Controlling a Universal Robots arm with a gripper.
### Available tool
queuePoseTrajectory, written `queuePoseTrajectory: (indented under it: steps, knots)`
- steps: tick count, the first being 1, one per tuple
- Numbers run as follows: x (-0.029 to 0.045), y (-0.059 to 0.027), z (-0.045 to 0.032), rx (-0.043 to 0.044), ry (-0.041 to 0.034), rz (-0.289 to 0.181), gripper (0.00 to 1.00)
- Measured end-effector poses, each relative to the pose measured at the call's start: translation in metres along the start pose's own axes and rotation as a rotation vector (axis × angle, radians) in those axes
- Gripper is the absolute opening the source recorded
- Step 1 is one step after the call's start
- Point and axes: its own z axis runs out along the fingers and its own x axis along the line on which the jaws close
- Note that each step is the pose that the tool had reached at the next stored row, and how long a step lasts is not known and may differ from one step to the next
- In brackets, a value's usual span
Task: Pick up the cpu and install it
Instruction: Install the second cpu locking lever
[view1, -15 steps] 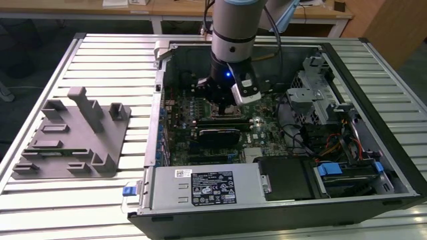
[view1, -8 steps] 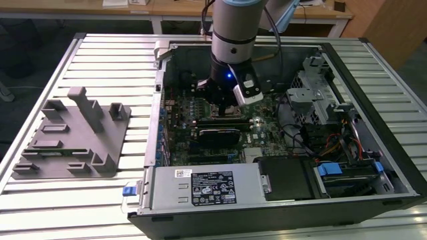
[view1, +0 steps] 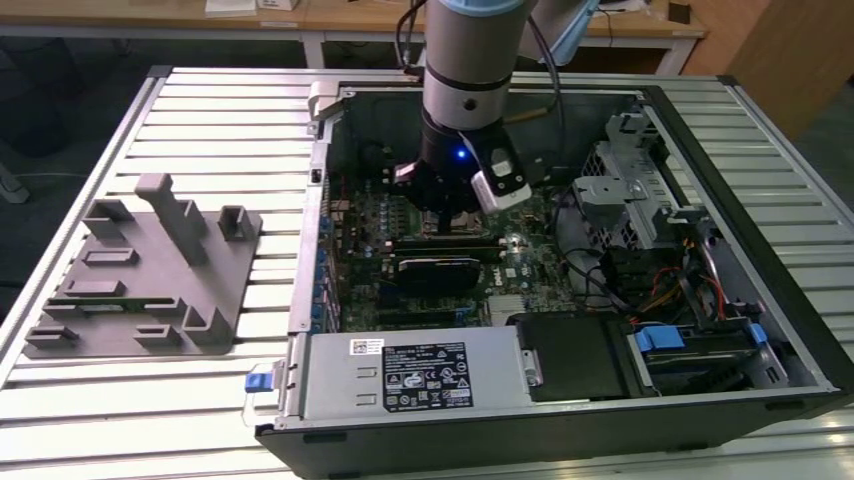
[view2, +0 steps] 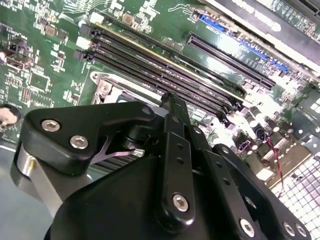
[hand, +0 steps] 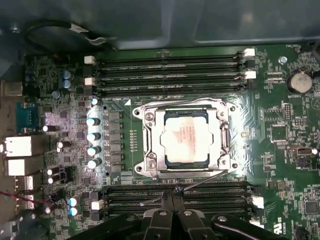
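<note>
As I scan from the exterior view's left, I see the grey fixture block (view1: 140, 270) on the slatted desk (view1: 254, 120), well apart from the work, and then the open computer case (view1: 534, 400) with the arm reaching down into it. My gripper (view1: 454, 222) hangs low over the motherboard (view1: 360, 260), just above the socket area. In the first wrist view the cpu (hand: 186, 138) already lies flat inside the socket frame (hand: 150, 170), its silvery top facing up and its square edges lined up with the frame, sitting between the two banks of memory slots (hand: 170, 75). The gripper (hand: 174, 200) shows at the edge of that picture, with the jaws drawn together to a narrow tip and nothing between them. The cpu lies straight ahead of that tip, just past the nearer memory slots, and apart from it, not touching. Being square, it has no long axis to speak of. In the second wrist view the black linkage of the gripper (view2: 167, 107) points down toward the same socket, so I judge the chip placed and released
</note>
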Motion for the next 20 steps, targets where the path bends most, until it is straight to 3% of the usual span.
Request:
queuePoseTrajectory:
  steps: [4,7,12,20]
  knots:
    - [0.0001,-0.0003,0.0001,-0.0077,0.0008,-0.021,0.11]
    - [0.0004,-0.0004,0.0001,-0.0082,0.0000,-0.025,0.11]
    - [0.0008,-0.0033,0.0020,-0.0316,-0.0001,-0.032,0.11]
    - [0.0057,-0.0075,0.0066,-0.0374,-0.0030,-0.062,0.11]
